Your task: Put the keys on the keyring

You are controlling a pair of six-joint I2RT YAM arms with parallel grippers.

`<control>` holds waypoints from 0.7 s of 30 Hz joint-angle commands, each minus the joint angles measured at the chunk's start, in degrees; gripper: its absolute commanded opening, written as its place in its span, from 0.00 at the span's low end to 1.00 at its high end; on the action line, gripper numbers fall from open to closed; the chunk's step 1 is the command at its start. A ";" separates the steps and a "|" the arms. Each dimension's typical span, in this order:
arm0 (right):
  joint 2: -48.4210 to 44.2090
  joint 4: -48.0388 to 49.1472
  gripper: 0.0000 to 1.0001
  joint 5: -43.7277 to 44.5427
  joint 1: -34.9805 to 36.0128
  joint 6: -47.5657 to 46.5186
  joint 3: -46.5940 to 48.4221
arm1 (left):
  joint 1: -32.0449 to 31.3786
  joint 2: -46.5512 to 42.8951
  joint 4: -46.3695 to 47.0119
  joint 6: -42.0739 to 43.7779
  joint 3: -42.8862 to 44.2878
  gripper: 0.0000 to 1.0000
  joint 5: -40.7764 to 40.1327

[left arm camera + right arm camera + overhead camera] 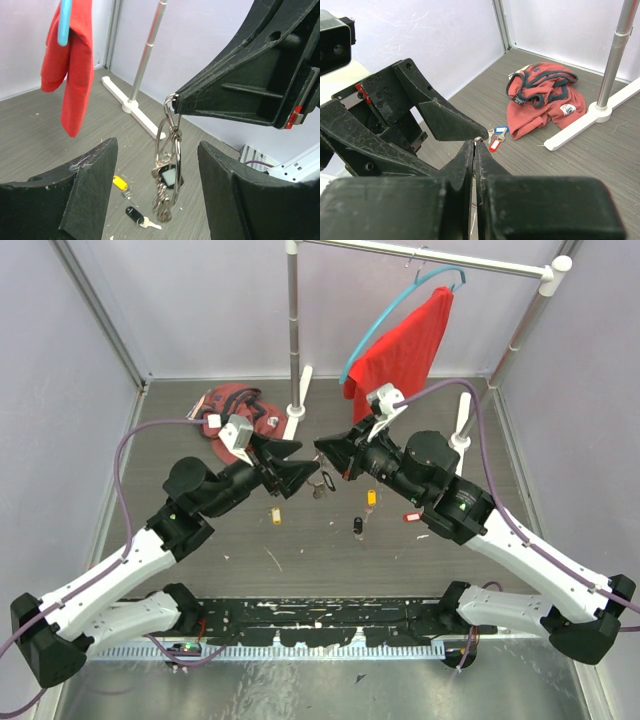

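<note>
Pinching the top of the keyring [168, 131] in my clenched right gripper [475, 145], I am letting it dangle above the table so its loops are hanging free for threading. My left gripper [300, 466] is standing released on either side of it, grasping nothing. Its wrist view is showing a bunch of keys [167, 192] hanging on the ring and 2 loose ones below, a yellow-tagged key [120, 182] and a black-tagged key [135, 214]. My right wrist view is hiding nearly all the ring behind my own fingers [455, 170].

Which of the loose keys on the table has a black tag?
The black-tagged key: in the top view it lies just below a yellow-tagged key and left of the red-tagged key.
</note>
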 commanded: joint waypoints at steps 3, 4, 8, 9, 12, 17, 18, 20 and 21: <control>-1.73 5.07 0.01 0.15 -0.14 1.75 2.70 | -0.18 2.49 6.24 -1.46 3.01 0.68 3.66; -1.82 5.19 0.01 0.03 -0.14 1.86 2.65 | -0.27 3.04 6.37 -1.54 3.26 0.67 4.02; -2.13 5.29 0.01 -0.44 -0.14 2.35 2.52 | -0.46 4.39 6.46 -1.87 4.21 0.58 5.81; -2.19 5.36 0.01 -0.50 -0.14 2.46 2.43 | -0.47 4.61 6.41 -1.96 4.23 0.57 6.04; -2.61 5.65 0.01 -0.55 -0.14 2.73 2.14 | -0.60 4.92 6.44 -2.09 4.19 0.53 6.28; -2.76 5.44 0.01 -0.76 -0.14 2.77 2.33 | -0.68 4.89 6.52 -2.09 4.04 0.41 6.28; -2.71 5.32 0.01 -0.81 -0.14 2.82 2.36 | -0.73 4.99 6.56 -2.09 4.06 0.38 6.27; -2.80 5.26 0.01 -0.90 -0.14 2.84 2.39 | -0.65 5.05 6.65 -2.18 4.27 0.33 6.02; -2.83 5.23 0.01 -0.90 -0.14 2.84 2.28 | -0.69 5.14 6.73 -2.18 4.26 0.31 6.05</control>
